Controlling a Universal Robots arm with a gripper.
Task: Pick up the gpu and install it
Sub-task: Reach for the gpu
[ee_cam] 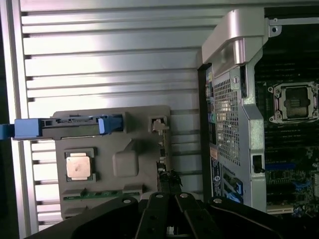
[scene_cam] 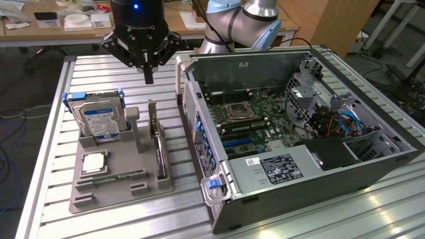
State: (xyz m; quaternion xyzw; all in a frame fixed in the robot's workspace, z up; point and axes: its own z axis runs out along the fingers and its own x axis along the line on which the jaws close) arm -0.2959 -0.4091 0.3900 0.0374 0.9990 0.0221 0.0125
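Note:
The gpu (scene_cam: 158, 145) stands on its long edge in a slot of the grey holder tray (scene_cam: 153, 186), silver bracket end toward the back. From the wrist view it is a thin dark strip (ee_cam: 163, 169) with its bracket (ee_cam: 158, 125) at one end. My gripper (scene_cam: 149, 77) hangs in the air above the table, over the tray and higher than the gpu's far end. Its fingers are shut together with nothing between them. In the wrist view the gripper's black body (ee_cam: 172, 219) sits over the near end of the gpu strip.
The tray also holds an upright hard drive (scene_cam: 100, 120) with blue rails, a processor chip (scene_cam: 94, 163) and a green memory stick (scene_cam: 118, 176). An open computer case (scene_cam: 371, 164) with the motherboard (scene_cam: 249, 122) exposed lies at the exterior view's right of the tray. The table is ribbed aluminium (scene_cam: 99, 69).

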